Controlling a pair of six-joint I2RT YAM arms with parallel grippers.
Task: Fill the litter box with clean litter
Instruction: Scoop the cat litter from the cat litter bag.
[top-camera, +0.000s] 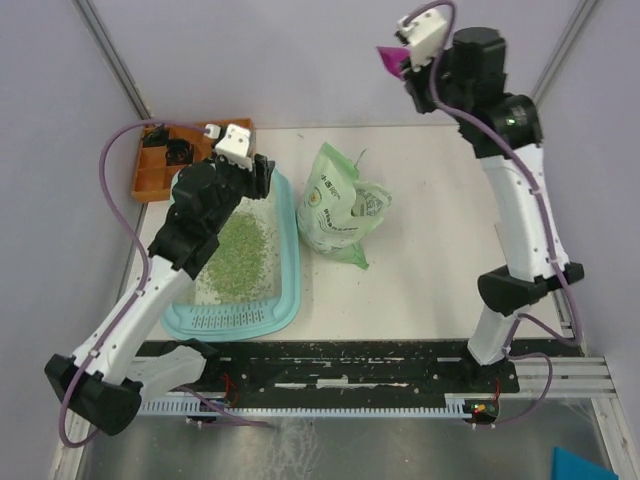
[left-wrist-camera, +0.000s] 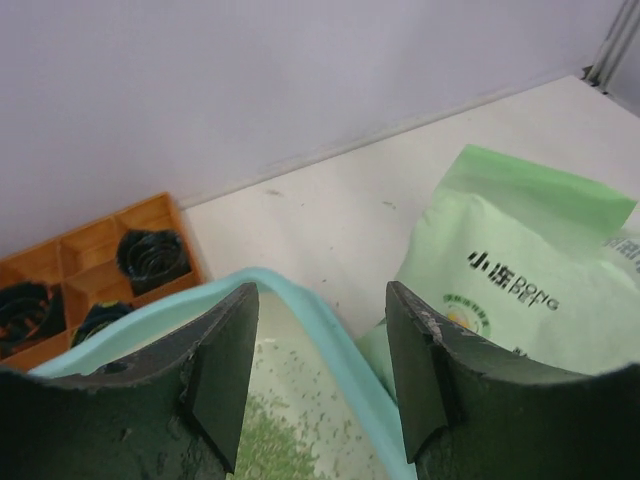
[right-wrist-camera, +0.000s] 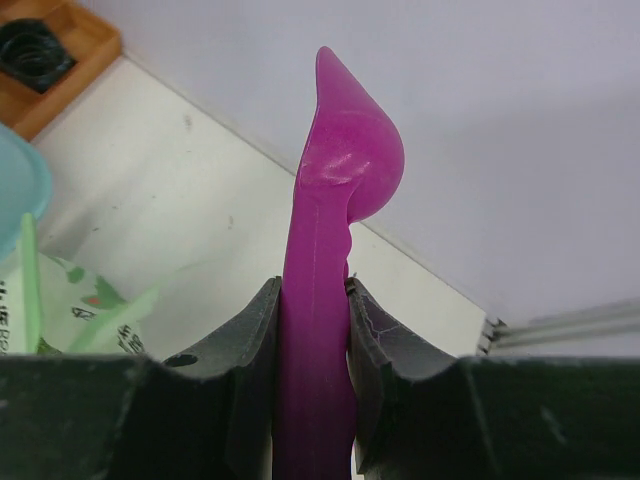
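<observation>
The light-teal litter box (top-camera: 290, 265) lies at the left of the table, its grate strip toward the near edge. Green clean litter (top-camera: 238, 248) covers part of its floor; it also shows in the left wrist view (left-wrist-camera: 275, 445). My left gripper (top-camera: 262, 176) is open and empty, hovering over the box's far right rim (left-wrist-camera: 330, 335). My right gripper (top-camera: 408, 68) is raised high at the back right, shut on a magenta scoop (right-wrist-camera: 322, 270), whose tip shows in the top view (top-camera: 390, 57). The pale green litter bag (top-camera: 340, 205) lies right of the box.
An orange compartment tray (top-camera: 160, 165) with black parts sits at the back left, behind the box. The lavender back wall (left-wrist-camera: 250, 80) stands close behind it. A metal rail runs along the table's near edge (top-camera: 380, 365).
</observation>
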